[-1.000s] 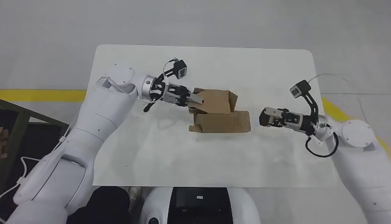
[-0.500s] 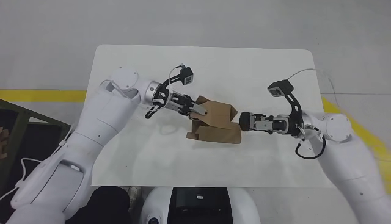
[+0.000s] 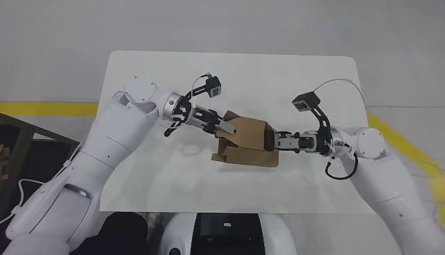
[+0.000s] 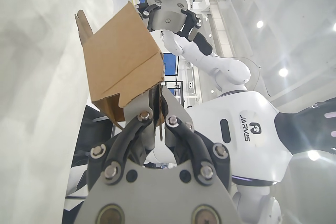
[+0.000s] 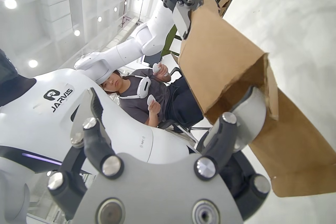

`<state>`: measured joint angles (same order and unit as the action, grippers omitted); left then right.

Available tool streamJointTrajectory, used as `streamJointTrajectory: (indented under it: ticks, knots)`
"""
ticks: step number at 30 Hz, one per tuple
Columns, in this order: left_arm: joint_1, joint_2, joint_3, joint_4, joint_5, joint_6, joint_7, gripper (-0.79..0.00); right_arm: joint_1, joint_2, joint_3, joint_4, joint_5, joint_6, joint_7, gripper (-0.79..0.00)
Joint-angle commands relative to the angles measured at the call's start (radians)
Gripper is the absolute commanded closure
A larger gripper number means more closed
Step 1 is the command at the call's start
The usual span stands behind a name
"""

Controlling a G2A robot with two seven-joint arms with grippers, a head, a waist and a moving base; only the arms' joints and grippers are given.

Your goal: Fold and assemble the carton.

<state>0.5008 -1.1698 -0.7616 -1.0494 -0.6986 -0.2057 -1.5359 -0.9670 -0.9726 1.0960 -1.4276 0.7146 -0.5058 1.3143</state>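
carton (image 3: 249,135) mid-table (image 3: 313,81), half opened. left gripper (image 3: 226,124) pinches one flap edge. right gripper (image 3: 268,142) is spread, one finger inside the opposite end. risk: a push from the right slips the pinch or tears the flap.

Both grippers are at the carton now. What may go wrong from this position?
1. The left gripper pinches only a thin edge of the carton. If the other arm pushes, the cardboard may slip out or tear there.
2. The right gripper is open, with one finger inside the carton's open end. A hard push may crush the wall instead of squaring it.
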Motion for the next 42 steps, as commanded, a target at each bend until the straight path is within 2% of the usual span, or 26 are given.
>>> streamJointTrajectory:
  ticks: [1, 17, 19, 20, 21, 30, 39, 42]
  knots:
    - [-0.001, 0.003, 0.003, -0.002, -0.006, -0.001, 0.0, 0.0, 0.003, -0.002, -0.005, 0.007, 0.008, -0.004, -0.004, -0.785]
    - [-0.01, 0.006, 0.032, -0.001, -0.044, -0.013, 0.0, 0.0, 0.026, -0.035, -0.069, 0.062, 0.077, -0.043, -0.043, -0.785]
    - [-0.012, 0.006, 0.035, 0.002, -0.046, -0.015, 0.0, 0.0, 0.029, -0.037, -0.07, 0.069, 0.077, -0.045, -0.045, -0.6]
    - [-0.013, 0.005, 0.037, 0.005, -0.046, -0.015, 0.0, 0.0, 0.03, -0.037, -0.069, 0.072, 0.077, -0.046, -0.046, -0.409]
    - [-0.014, 0.006, 0.04, 0.008, -0.044, -0.015, 0.0, 0.0, 0.03, -0.038, -0.068, 0.076, 0.074, -0.047, -0.047, -0.379]
    - [-0.017, 0.007, 0.052, 0.027, -0.051, -0.013, 0.0, 0.0, 0.036, -0.037, -0.065, 0.083, 0.03, -0.034, -0.034, -0.185]
    - [-0.025, 0.009, 0.061, 0.032, -0.05, -0.014, 0.0, 0.0, 0.049, -0.033, -0.069, 0.091, -0.035, -0.029, -0.029, -0.126]
    - [-0.027, 0.009, 0.063, 0.031, -0.05, -0.013, 0.0, 0.0, 0.053, -0.032, -0.068, 0.097, -0.056, -0.03, -0.03, -0.062]
